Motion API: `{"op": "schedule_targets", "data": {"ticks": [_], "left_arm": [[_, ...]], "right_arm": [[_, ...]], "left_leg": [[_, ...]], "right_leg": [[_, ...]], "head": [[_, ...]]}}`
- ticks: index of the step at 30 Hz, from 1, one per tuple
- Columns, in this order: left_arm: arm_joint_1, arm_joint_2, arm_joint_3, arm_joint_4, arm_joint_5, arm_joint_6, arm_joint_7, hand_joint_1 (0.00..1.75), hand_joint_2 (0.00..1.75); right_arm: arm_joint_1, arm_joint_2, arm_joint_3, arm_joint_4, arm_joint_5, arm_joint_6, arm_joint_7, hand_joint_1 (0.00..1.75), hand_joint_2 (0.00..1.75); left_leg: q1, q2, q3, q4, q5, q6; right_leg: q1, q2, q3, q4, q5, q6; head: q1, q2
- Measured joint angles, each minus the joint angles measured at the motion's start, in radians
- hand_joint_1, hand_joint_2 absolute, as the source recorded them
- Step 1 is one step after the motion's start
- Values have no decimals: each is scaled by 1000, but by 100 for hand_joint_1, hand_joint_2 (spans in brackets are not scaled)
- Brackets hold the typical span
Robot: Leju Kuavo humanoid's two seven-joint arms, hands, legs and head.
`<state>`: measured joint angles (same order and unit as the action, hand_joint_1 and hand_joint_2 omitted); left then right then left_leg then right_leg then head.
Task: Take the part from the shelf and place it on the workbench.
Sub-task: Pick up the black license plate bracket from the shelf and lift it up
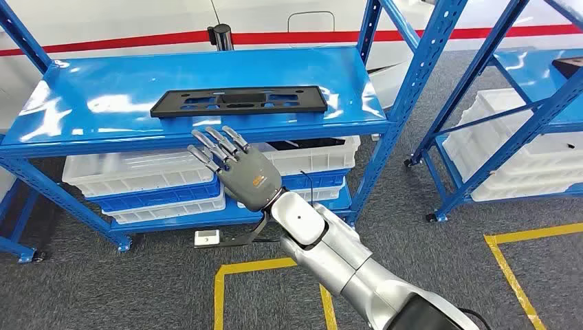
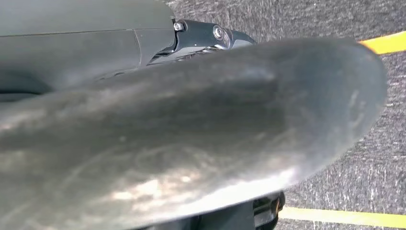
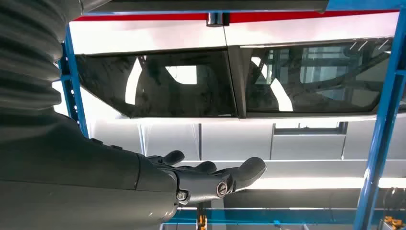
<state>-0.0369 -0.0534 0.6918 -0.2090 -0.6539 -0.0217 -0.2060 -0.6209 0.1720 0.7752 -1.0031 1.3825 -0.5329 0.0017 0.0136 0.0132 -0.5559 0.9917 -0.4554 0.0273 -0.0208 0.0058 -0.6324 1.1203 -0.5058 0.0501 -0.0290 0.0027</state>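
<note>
A flat black plastic part (image 1: 239, 101) with cut-out slots lies on the blue shelf (image 1: 103, 103), near its front edge. My right hand (image 1: 237, 167) is raised just below and in front of that edge, fingers spread and pointing up toward the part, holding nothing. In the right wrist view the same hand (image 3: 191, 179) shows its fingers stretched out with nothing between them. The left wrist view is taken up by my left hand's thick grey thumb (image 2: 191, 139), blurred and close; how its fingers lie cannot be made out.
White bins (image 1: 144, 180) fill the lower level of the shelf. A second blue rack (image 1: 522, 103) with white crates stands at the right. Yellow floor tape (image 1: 234, 271) marks the grey carpet in front. Blue uprights (image 1: 385, 130) frame the shelf.
</note>
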Motion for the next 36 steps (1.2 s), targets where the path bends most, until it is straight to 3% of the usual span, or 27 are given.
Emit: {"op": "schedule_targets", "data": {"ticks": [2,3,4,5,6,7,8,10,12,14,15,17,18,19,20,21,23,24,25,28,30,33,34,35,36], "left_arm": [[0,0,1,0,0,0,1,0,0],[0,0,2,0,0,0,1,0,0],[1,-1,3,0,-1,-1,2,0,0],[1,-1,3,0,-1,-1,2,0,0],[1,-1,3,0,-2,-2,3,0,0],[1,-1,3,0,-3,-2,4,0,0],[0,-1,4,0,-4,-2,5,0,0],[0,1,6,0,-6,-1,9,0,0],[0,2,9,0,-10,0,12,0,0],[0,2,12,0,-13,2,14,0,0],[0,2,14,0,-14,2,14,0,0],[0,2,18,0,-15,4,14,0,0],[0,2,19,0,-16,4,14,0,0],[1,2,21,0,-16,5,14,0,0],[2,2,22,0,-17,6,14,0,0],[3,2,23,0,-17,7,14,0,0],[3,2,25,1,-18,8,14,0,0],[2,1,26,1,-18,9,14,0,0],[1,1,26,2,-18,9,14,0,0],[0,0,27,3,-21,9,14,0,0],[1,0,27,3,-25,9,13,0,0],[0,0,28,3,-35,9,13,0,0],[0,0,28,3,-39,9,13,0,0],[0,0,28,3,-43,9,14,0,0],[1,0,28,3,-47,9,15,0,0]], "right_arm": [[4,-3,-1,0,0,0,0,0,175],[7,-6,-2,0,0,0,0,0,175],[11,-9,-3,0,0,0,0,0,175],[13,-11,-4,0,0,0,0,0,175],[14,-12,-4,0,0,0,0,0,175],[14,-13,-5,-1,0,0,0,0,175],[14,-12,-6,-3,0,0,0,0,175],[14,-12,-8,-6,-2,0,-2,0,175],[15,-12,-9,-7,-4,0,-5,0,175],[15,-10,-9,-9,-6,0,-8,0,175],[14,-9,-9,-10,-6,0,-9,0,175],[15,-7,-8,-11,-6,1,-13,0,175],[15,-7,-8,-11,-6,4,-16,0,175],[16,-7,-7,-11,-6,6,-18,0,175],[16,-8,-7,-11,-6,9,-20,0,175],[16,-8,-6,-11,-6,11,-21,0,175],[15,-8,-5,-11,-6,13,-22,0,175],[14,-8,-4,-11,-6,15,-22,0,175],[13,-8,-4,-11,-6,16,-22,0,175],[11,-10,-2,-11,-7,18,-24,0,175],[8,-10,-1,-12,-9,18,-24,0,175],[9,-13,1,-13,-11,18,-23,0,175],[12,-16,1,-13,-12,18,-23,0,175],[14,-18,1,-13,-12,18,-22,0,175],[15,-19,1,-13,-12,18,-20,0,175]], "left_leg": [[0,0,-1,0,0,0],[1,0,-1,0,-1,-1],[1,0,-1,1,-1,-2],[3,-1,1,1,-3,-4],[5,-2,3,1,-5,-7],[6,-2,6,1,-9,-13],[5,-3,9,2,-13,-20],[2,-4,11,3,-19,-33],[4,-2,14,0,-22,-45],[9,-2,7,22,-38,-54],[10,-4,-11,62,-59,-58],[11,-8,-82,201,-117,-60],[11,-10,-124,269,-137,-61],[11,-11,-154,307,-137,-61],[11,-12,-165,306,-116,-60],[12,-12,-155,263,-76,-59],[14,-13,-102,127,6,-58],[13,-14,-77,77,25,-56],[12,-16,-64,49,28,-54],[9,-19,-58,41,16,-41],[10,-19,-51,38,10,-30],[6,-20,-44,37,0,-15],[3,-20,-40,37,-4,-12],[1,-21,-34,37,-8,-9],[-2,-22,-26,37,-14,-8]], "right_leg": [[-1,0,-43,81,-25,0],[-2,0,-78,142,-42,2],[-3,0,-98,170,-43,7],[-4,-1,-96,153,-27,16],[-6,-2,-74,98,3,27],[-8,-6,-39,20,37,36],[-7,-8,-4,-51,63,38],[-4,-9,32,-122,83,20],[-1,-5,34,-123,80,-5],[-5,-3,42,-124,76,-23],[-7,-3,48,-125,73,-31],[-5,-2,59,-126,65,-43],[-2,-1,63,-125,61,-47],[-1,1,67,-125,57,-48],[0,4,73,-125,52,-48],[-1,6,82,-125,46,-45],[2,10,97,-123,30,-35],[5,11,101,-122,24,-29],[8,12,102,-121,20,-23],[7,12,100,-121,15,-11],[5,7,72,-70,-6,-7],[5,4,-58,137,-61,-11],[6,3,-95,182,-63,-10],[8,3,-113,188,-48,-6],[11,3,-109,150,-15,-2]], "head": [[0,0],[0,0],[0,0],[0,0],[0,0],[0,0],[0,0],[-1,0],[-2,0],[-2,0],[-2,0],[-3,0],[-2,0],[-2,0],[-2,0],[-2,0],[-3,0],[-3,0],[-2,0],[0,0],[2,0],[4,0],[4,0],[4,0],[4,0]]}}
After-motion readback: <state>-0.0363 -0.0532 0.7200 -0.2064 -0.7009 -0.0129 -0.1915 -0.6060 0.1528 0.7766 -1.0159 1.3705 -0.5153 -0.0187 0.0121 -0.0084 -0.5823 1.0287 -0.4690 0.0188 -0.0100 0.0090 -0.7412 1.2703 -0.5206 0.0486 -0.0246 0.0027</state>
